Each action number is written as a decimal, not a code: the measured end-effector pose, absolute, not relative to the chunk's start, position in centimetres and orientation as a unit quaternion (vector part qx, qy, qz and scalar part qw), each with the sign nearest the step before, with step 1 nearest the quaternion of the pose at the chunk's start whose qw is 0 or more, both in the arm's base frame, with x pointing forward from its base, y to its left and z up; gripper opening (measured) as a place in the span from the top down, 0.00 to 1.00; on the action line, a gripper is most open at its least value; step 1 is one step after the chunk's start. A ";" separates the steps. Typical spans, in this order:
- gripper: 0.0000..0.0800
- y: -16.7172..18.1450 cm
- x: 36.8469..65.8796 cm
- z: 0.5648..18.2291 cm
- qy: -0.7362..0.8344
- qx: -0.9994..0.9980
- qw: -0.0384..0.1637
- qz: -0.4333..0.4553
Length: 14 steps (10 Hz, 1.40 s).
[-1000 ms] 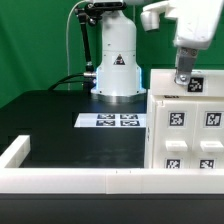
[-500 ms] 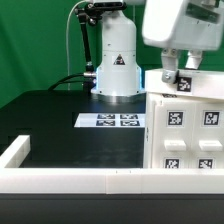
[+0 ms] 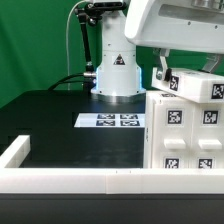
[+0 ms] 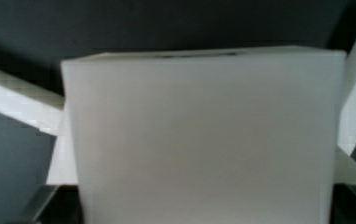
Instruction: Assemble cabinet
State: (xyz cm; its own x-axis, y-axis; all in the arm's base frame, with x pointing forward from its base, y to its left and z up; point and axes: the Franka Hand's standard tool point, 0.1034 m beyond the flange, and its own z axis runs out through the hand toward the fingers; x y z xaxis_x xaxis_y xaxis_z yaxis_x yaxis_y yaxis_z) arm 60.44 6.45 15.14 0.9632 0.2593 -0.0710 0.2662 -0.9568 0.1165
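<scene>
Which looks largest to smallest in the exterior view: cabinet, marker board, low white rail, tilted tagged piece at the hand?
1. Low white rail, though nearest the camera.
2. Cabinet, cut off by the frame.
3. Marker board and tilted tagged piece: too alike to rank.

The cabinet (image 3: pixel 188 132) looks like white plastic, matt and smooth, with printed black-and-white tags on its faces; the surface (image 3: pixel 60 120) is black and matt; the marker board (image 3: pixel 113 121) is thin, flat and white; the arm's base (image 3: pixel 117 62) has a glossy white shell; the backdrop (image 3: pixel 35 40) is green and cloth-like.
</scene>
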 end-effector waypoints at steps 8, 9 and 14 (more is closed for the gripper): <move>0.29 7.6 60.2 15.0 -0.237 0.970 0.025 0.043; 0.29 7.7 60.2 14.9 -0.253 0.966 0.024 0.043; 0.29 8.9 60.3 14.8 -0.447 0.893 -0.001 0.057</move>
State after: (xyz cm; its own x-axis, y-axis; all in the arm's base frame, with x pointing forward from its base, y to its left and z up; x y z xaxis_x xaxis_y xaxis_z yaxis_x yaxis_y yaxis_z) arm 60.34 8.86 14.82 0.5947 -0.7976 0.1008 -0.7974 -0.6012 -0.0521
